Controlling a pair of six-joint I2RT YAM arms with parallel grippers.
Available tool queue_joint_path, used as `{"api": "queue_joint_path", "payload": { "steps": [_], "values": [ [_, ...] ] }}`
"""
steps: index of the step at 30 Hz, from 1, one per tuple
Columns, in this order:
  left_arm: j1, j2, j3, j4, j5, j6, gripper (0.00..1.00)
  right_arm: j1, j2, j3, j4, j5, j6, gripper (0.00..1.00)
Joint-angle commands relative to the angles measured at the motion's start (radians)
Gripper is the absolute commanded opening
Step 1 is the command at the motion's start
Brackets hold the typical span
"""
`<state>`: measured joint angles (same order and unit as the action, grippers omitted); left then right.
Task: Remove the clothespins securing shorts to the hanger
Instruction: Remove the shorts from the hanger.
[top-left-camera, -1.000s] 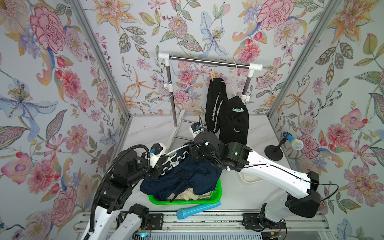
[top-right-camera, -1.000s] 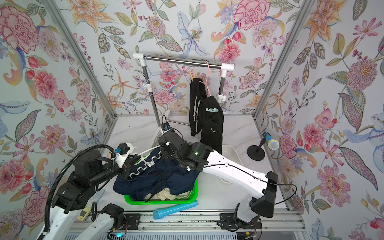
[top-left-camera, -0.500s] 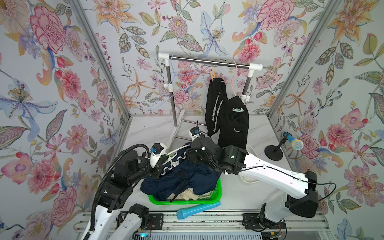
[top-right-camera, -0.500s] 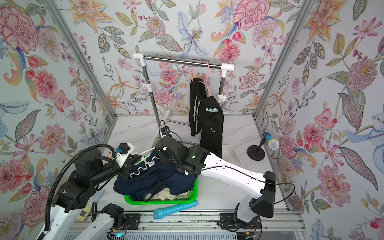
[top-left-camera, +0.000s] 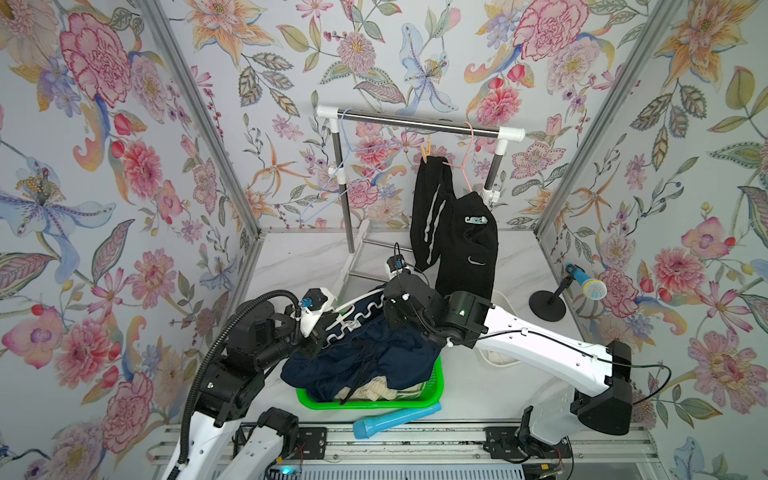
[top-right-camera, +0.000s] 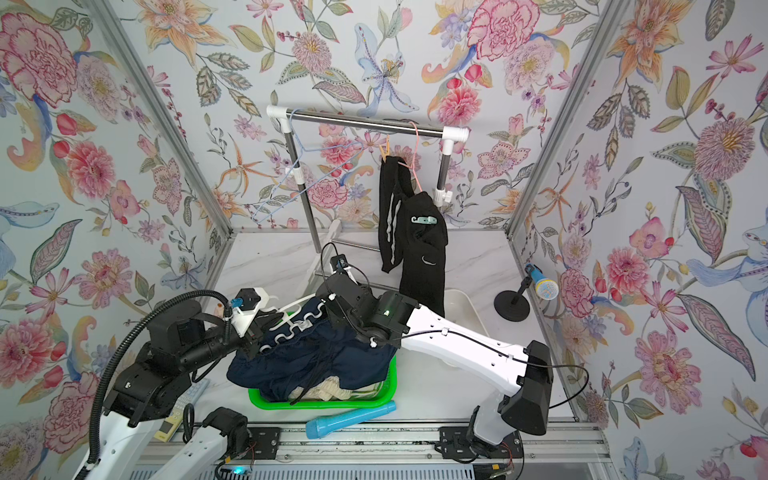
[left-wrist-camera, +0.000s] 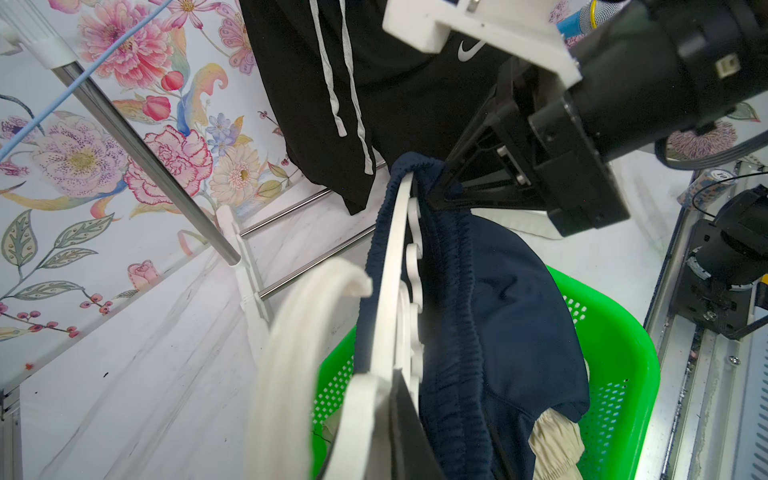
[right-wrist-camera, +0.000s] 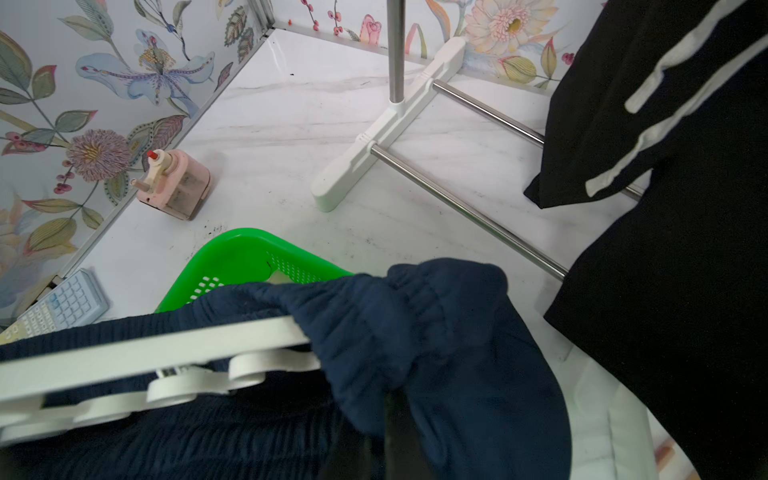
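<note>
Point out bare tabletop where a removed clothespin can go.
Bare table at back left, between wall, rack foot and basket; more between black shorts and mic stand. Crowded at centre front: left hand, right hand, hanger, navy shorts over the basket.

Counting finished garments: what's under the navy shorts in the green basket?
Cream-beige fabric peeks out beneath the navy shorts, inside the green basket. The rest of the basket's contents is covered.
</note>
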<state>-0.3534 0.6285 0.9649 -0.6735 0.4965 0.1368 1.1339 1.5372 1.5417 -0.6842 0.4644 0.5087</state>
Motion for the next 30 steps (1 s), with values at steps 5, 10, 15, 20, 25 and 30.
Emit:
{"api": "queue_joint_path", "payload": {
  "steps": [5, 10, 15, 20, 25, 30],
  "values": [
    [0.007, -0.065, 0.032, -0.051, 0.08, 0.069, 0.0, -0.06, -0.142, -0.076, -0.01, 0.08, -0.003, 0.0],
    [0.007, -0.106, 0.034, -0.018, 0.074, 0.047, 0.0, -0.102, -0.192, -0.129, -0.008, 0.047, 0.005, 0.0],
    [0.007, -0.129, 0.024, 0.034, 0.111, 0.024, 0.0, -0.116, -0.205, -0.168, 0.0, 0.003, 0.011, 0.0],
    [0.007, -0.139, 0.013, 0.107, 0.028, -0.05, 0.0, -0.112, -0.218, -0.199, 0.023, -0.034, 0.006, 0.0],
    [0.006, -0.165, -0.029, 0.287, -0.135, -0.233, 0.0, -0.052, -0.237, -0.21, 0.102, -0.06, -0.064, 0.0],
    [0.007, -0.173, -0.065, 0.525, -0.19, -0.43, 0.0, 0.035, -0.21, -0.156, 0.125, -0.05, -0.152, 0.0]
  ]
}}
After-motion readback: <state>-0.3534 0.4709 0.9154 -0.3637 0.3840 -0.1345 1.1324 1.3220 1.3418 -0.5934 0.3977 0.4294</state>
